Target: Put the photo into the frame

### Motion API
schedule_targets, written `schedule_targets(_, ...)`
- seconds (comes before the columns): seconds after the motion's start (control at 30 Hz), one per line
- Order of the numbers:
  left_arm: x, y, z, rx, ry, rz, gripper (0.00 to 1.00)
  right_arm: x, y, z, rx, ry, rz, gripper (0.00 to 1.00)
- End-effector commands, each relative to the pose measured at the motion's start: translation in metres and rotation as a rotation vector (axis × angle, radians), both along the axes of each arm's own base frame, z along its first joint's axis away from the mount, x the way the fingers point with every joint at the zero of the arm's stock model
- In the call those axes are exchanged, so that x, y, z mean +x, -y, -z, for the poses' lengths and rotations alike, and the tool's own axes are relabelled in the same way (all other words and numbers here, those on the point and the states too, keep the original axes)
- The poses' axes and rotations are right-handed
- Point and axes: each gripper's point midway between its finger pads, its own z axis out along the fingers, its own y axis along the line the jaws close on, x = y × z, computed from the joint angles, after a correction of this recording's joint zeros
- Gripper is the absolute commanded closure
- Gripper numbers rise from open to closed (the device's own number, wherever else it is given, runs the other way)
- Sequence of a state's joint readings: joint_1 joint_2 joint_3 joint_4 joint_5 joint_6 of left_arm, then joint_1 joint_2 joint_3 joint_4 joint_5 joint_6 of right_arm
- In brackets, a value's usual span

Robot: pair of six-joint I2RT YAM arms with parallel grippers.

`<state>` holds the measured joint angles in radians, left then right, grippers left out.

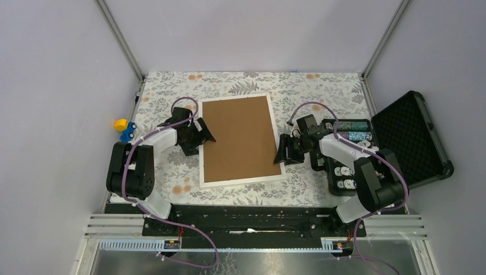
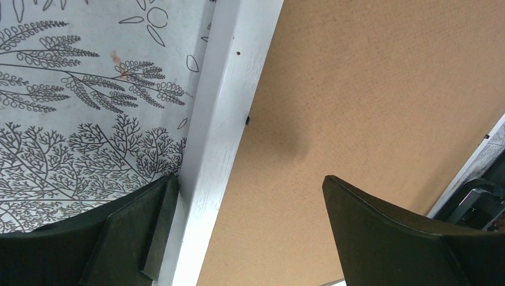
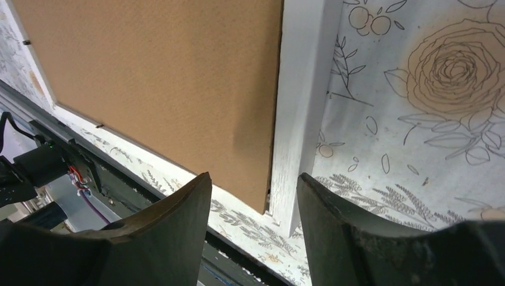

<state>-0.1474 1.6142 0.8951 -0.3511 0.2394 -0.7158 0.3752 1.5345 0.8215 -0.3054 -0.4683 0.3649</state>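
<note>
My left hand's dark fingers (image 2: 137, 232) fill the bottom of my left wrist view. They stand wide apart and hold nothing. The left hand (image 2: 248, 185) straddles the left rail of the frame (image 2: 220, 119): one finger sits just outside the white rail, right against its outer side over the flowered worktop (image 2: 71, 89), and the other hangs over the brown backing board (image 2: 369, 89).

My right hand (image 3: 253, 179) is parted too, less widely, and also empty. It straddles the frame's right rail (image 3: 301, 89) close to its near corner. One finger (image 3: 167, 232) is above the backing board (image 3: 167, 71) and the other is above the worktop just outside the rail. I cannot tell whether either hand presses down on anything.

From above, the frame (image 1: 240, 181) lies flat in the middle of the worktop (image 1: 309, 91), a little askew. The backing board (image 1: 239, 137) fills it from rail to rail. My left hand (image 1: 198, 134) is at the middle of its left side, and my right hand (image 1: 285, 152) is at the lower part of its right side. The photo shows in none of the views. Only the brown board is visible inside the frame.

An open black case (image 1: 412, 137) lies to the right, beside my right arm. A small yellow and blue toy (image 1: 123, 129) sits off the worktop's left edge.
</note>
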Motion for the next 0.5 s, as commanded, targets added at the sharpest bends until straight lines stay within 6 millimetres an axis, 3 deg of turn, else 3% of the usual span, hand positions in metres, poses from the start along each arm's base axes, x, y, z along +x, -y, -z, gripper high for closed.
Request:
schedule_targets(0.0,-0.003,0.007,-0.002,-0.039,0.007,0.010,0.01,0.002,-0.001,-0.032,0.019,0.090,-0.005,0.37)
schedule_targets(0.2,-0.003,0.007,0.002,-0.044,-0.009,-0.001,0.01,-0.013,-0.018,-0.018,0.118,0.001,-0.045,0.39)
schedule_targets(0.47,-0.007,0.009,0.004,-0.069,-0.017,-0.010,0.01,-0.014,-0.019,0.004,0.081,-0.026,-0.048,0.38)
